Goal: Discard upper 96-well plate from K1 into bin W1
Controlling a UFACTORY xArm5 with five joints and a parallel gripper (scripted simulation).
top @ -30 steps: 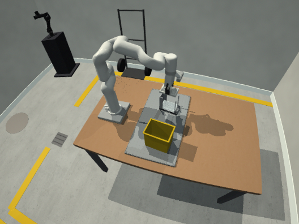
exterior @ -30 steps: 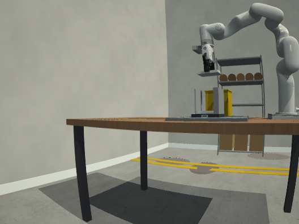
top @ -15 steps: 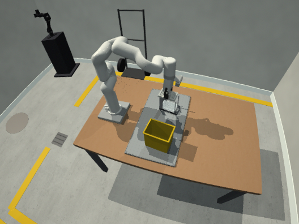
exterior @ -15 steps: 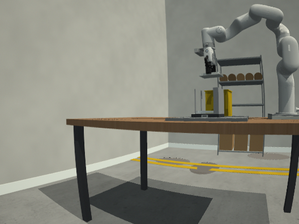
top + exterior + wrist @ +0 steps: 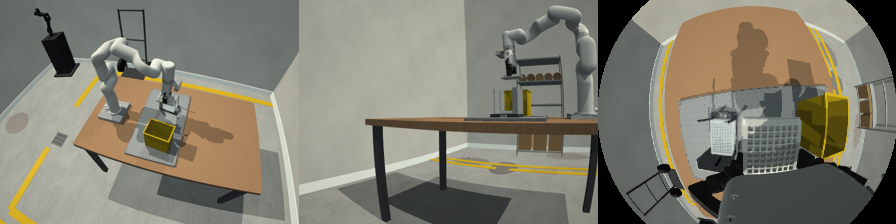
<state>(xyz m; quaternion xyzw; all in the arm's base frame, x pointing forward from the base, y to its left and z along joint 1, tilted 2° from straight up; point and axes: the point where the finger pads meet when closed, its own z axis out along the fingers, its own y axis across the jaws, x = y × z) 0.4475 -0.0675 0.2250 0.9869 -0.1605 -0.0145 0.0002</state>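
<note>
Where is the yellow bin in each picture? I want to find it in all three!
Top view: the open yellow plastic bin stands mid-table on the grey mat, nearer the camera than the claw.
Exterior view: the bin shows right of centre, partly hidden behind a grey rack post.
Wrist view: the bin sits at the right, beside the white gridded well plate that the claw holds.
Shared landmark: the grey mat under the bin.

Place: lab-like robot workcell | Evidence: yellow floor tape (image 5: 85, 91) behind the arm, hand truck (image 5: 132, 39) at the wall, storage shelf (image 5: 560, 85) with boxes beyond the tool, wooden table (image 5: 221, 136) beneath it
</note>
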